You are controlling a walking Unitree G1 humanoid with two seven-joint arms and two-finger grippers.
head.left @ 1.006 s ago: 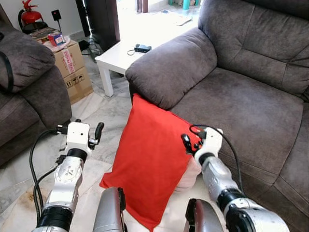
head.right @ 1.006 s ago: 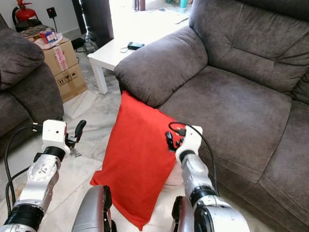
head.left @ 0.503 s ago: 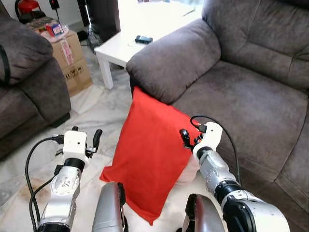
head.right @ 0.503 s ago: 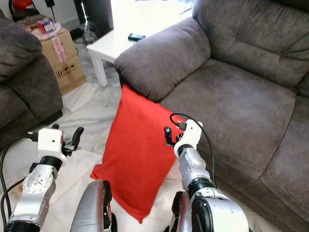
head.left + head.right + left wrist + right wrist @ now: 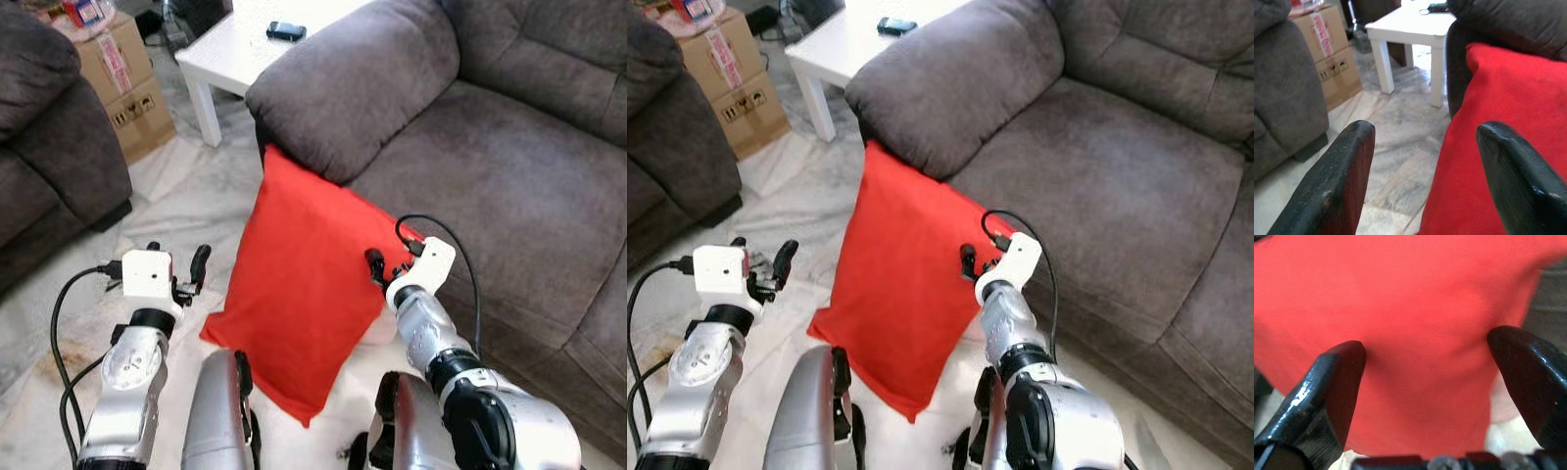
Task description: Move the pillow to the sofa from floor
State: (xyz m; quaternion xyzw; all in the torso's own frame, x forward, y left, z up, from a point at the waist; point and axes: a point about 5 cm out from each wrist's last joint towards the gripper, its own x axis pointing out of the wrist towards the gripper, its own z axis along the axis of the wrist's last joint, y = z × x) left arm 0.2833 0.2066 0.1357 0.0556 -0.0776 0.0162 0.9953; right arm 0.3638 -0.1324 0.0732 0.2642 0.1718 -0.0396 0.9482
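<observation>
white side table point(image 5: 230, 54) with black device point(image 5: 287, 31) | cardboard boxes point(image 5: 122, 73) beside it | marble floor point(image 5: 186, 211)

Ahead of my right claw point(image 5: 1425, 357), the red pillow point(image 5: 304, 284) is matt woven cloth. My fingers point(image 5: 1327, 387) are glossy black plastic. Beyond my left claw point(image 5: 1420, 161): polished marble floor point(image 5: 1400, 147), smooth white table point(image 5: 1410, 24), brown cardboard box point(image 5: 1327, 49), plush grey sofa point(image 5: 509, 166).

You've got two silver arms with black joint rings, white wrist blocks, looping black cables, and black-fingered grippers, left point(image 5: 196, 266) and right point(image 5: 375, 266).
</observation>
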